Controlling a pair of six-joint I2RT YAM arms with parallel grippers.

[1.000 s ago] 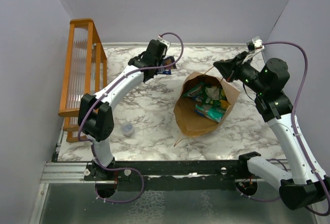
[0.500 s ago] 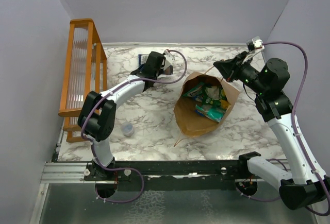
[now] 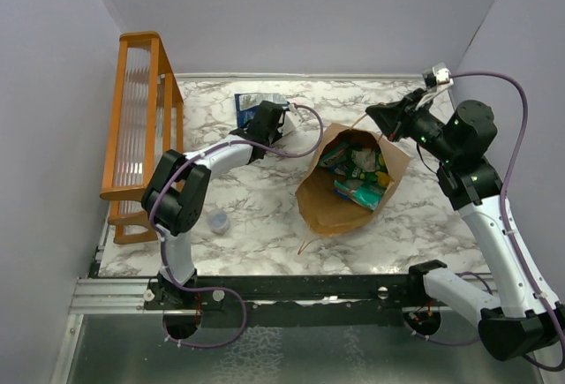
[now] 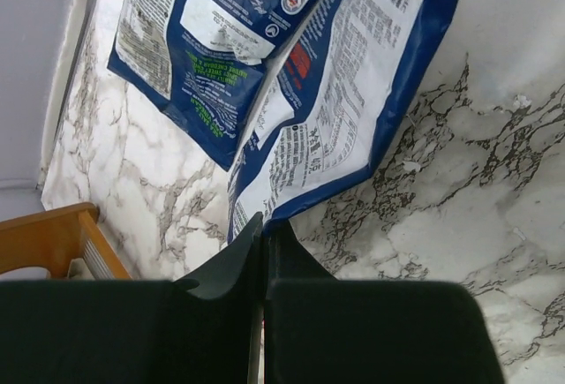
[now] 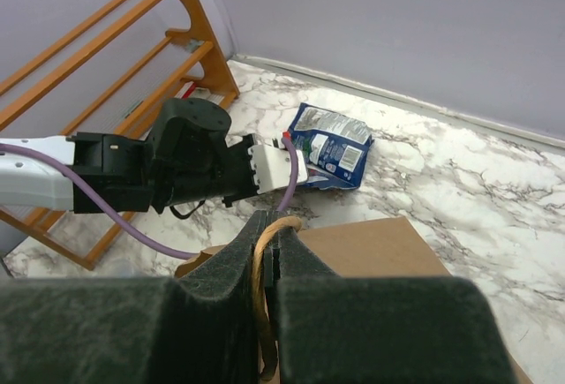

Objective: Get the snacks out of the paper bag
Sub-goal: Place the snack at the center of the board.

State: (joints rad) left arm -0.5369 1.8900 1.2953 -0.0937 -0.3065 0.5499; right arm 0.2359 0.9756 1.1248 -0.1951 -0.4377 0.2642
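Beyond the left hand [image 4: 264, 227], a blue packet [image 4: 353, 110] lies, corner pinched.

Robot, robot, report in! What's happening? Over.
Left gripper shut on blue packet, down on table. Right gripper shut on bag handle. More snacks inside paper bag. Nothing blocking.

Jaws together, the left pincer [image 4: 263, 229] pinches the lower edge of a dark blue snack packet [image 4: 353, 101] on the marble worktop [image 4: 459, 225]. Beyond the pincer lies the rest of the packet [image 4: 212, 31]; left of the pincer, an orange rack [image 4: 44, 238].
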